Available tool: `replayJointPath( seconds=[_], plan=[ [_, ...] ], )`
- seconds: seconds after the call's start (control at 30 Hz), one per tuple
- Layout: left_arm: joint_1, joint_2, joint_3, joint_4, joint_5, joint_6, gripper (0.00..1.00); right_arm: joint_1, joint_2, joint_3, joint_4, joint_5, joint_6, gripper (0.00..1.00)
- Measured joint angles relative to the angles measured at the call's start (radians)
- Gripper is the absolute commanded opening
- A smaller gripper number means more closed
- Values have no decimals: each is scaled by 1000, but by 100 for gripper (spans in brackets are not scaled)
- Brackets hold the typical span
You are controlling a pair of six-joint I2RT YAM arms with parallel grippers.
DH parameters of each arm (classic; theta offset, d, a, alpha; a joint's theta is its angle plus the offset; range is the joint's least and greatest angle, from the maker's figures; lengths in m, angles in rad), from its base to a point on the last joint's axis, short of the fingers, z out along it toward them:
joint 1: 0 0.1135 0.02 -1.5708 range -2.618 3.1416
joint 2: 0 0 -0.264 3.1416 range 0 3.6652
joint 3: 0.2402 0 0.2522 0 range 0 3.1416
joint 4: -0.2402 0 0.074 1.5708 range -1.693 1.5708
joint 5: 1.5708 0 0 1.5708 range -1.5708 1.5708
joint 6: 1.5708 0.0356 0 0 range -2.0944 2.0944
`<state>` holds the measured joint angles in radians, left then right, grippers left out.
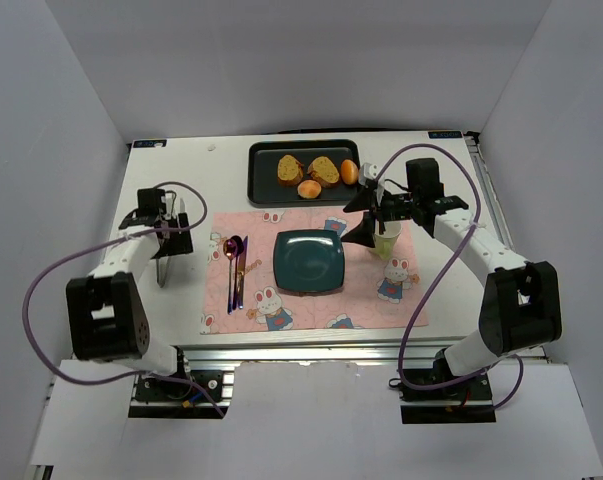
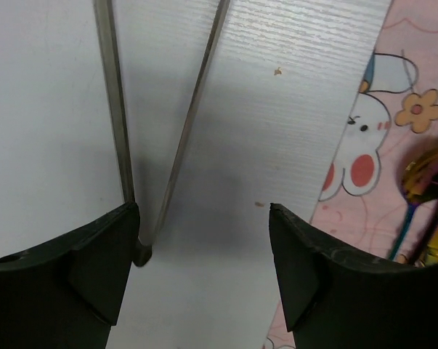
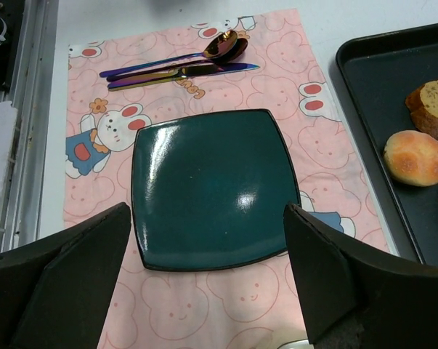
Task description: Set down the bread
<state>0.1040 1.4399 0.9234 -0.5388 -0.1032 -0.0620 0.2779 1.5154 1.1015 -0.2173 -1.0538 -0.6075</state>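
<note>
Two bread slices lie on the black tray (image 1: 266, 185) at the back. The left slice, the bread (image 1: 289, 168), looks browner; the second slice (image 1: 325, 170) looks yellower. The right wrist view shows the bread (image 3: 433, 105) at its right edge. The teal plate (image 1: 308, 261) sits bare on the pink mat and is in the middle of the right wrist view (image 3: 211, 189). My right gripper (image 1: 356, 217) is open and empty, above the mat just right of the plate (image 3: 208, 269). My left gripper (image 1: 171, 222) is open and empty over the white table at the left (image 2: 204, 247).
Two orange buns (image 1: 308, 188) (image 1: 349, 172) share the tray; one shows in the right wrist view (image 3: 415, 158). Cutlery (image 1: 236, 262) lies on the mat (image 1: 381, 310) left of the plate. Metal tongs (image 2: 117, 109) lie under the left gripper. A pale green cup (image 1: 386, 242) stands by the right gripper.
</note>
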Motion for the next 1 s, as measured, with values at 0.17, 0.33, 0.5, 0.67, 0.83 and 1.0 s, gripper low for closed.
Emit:
replayJointPath(
  seconds=[0.17, 0.33, 0.5, 0.67, 0.83, 1.0],
  plan=[
    [3, 140, 41, 18, -29, 87, 81, 0, 0, -6, 3, 0, -1, 89],
    [24, 147, 41, 52, -71, 148, 79, -1, 0, -14, 5, 5, -3, 89],
    [63, 129, 21, 126, -84, 212, 76, -3, 0, -18, 6, 5, -2, 89],
    [196, 222, 4, 179, 101, 267, 71, -6, 7, -13, -4, 6, -2, 89],
    [214, 267, 23, 236, 220, 276, 68, -10, 10, -4, -20, 8, -3, 89],
    [214, 292, 32, 288, 243, 286, 49, -10, 10, -3, -20, 11, -3, 89]
  ],
)
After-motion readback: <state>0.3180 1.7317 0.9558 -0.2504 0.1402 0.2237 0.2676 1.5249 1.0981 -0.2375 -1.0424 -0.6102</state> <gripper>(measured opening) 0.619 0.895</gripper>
